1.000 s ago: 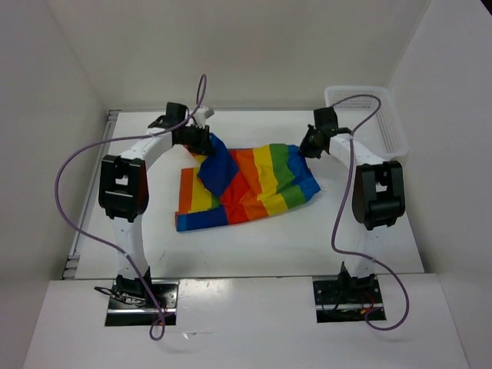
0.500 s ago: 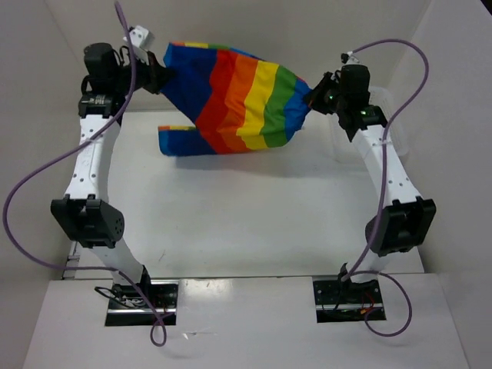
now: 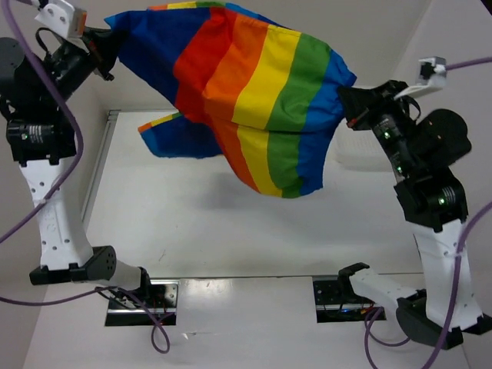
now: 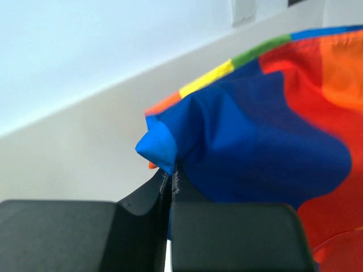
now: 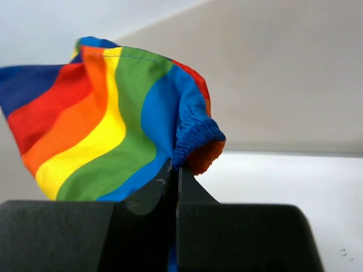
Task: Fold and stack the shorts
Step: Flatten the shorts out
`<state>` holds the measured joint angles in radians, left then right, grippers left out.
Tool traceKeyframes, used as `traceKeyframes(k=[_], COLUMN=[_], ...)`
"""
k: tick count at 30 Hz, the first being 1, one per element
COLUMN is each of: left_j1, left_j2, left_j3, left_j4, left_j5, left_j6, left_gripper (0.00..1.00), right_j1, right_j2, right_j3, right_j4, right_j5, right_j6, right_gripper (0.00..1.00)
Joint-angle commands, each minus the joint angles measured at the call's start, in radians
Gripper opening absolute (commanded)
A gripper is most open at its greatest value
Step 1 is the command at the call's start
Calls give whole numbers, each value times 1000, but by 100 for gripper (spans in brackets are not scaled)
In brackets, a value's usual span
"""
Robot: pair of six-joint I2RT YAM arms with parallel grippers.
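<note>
The rainbow-striped shorts hang in the air high above the table, stretched between both grippers. My left gripper is shut on a blue corner at the upper left; in the left wrist view blue fabric of the shorts sticks out between the shut fingers. My right gripper is shut on the blue elastic edge at the right; in the right wrist view the shorts spread out to the left. The drawstring is hidden.
The white table lies far below the hanging shorts. A white mesh basket at the back right is mostly hidden behind the shorts and the right arm. White walls enclose the table on three sides.
Both arms have lifted the shorts from the table high into the air and toward the camera. The fabric has spread out between the two grippers.
</note>
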<state>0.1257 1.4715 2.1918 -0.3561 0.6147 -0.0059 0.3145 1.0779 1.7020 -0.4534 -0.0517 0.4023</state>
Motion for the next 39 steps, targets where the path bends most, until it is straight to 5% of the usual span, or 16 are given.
traceKeyframes(k=[1, 11, 13, 14, 15, 16, 18, 23, 29, 31, 32, 33, 36, 39], left_j1=[2, 2, 2, 2, 2, 2, 2, 2, 2, 2, 2, 2, 2, -50], left_j2=[-36, 163, 223, 245, 294, 317, 367, 323, 140, 84, 29, 0, -80, -59], left_j3=[37, -233, -279, -320, -320, -329, -330, -380, -633, -795, -855, -912, -1119, -1219], left_j4=[11, 51, 51, 34, 19, 5, -40, -81, -92, -92, -92, -92, -92, -40], left_j5=[-27, 31, 2, -12, -27, -41, -53, -119, -104, -90, -90, -79, -50, -50], left_j6=[6, 6, 6, 6, 6, 6, 6, 6, 6, 6, 6, 6, 6, 6], left_gripper=[0, 1, 7, 27, 44, 62, 81, 87, 83, 78, 76, 73, 55, 40], right_j1=[3, -127, -127, -136, -137, -137, -137, -127, -115, -104, -104, -104, -94, -74], right_j2=[-19, 210, 293, 325, 397, 433, 506, 524, 337, 298, 250, 223, 128, 106], right_j3=[-42, -272, -309, -318, -308, -297, -249, -284, -521, -606, -639, -671, -830, -892], right_j4=[-33, -9, 44, 56, 56, 65, 46, 14, 27, 13, 13, 4, -5, -5], right_j5=[127, 73, 62, 62, 41, 3, -7, 7, 18, 18, 27, 27, 18, -5], right_j6=[42, 130, 139, 139, 139, 139, 122, 122, 122, 144, 153, 164, 225, 270], right_gripper=[0, 0, 0, 4, 16, 58, 67, 97, 95, 85, 78, 52, 14, 8])
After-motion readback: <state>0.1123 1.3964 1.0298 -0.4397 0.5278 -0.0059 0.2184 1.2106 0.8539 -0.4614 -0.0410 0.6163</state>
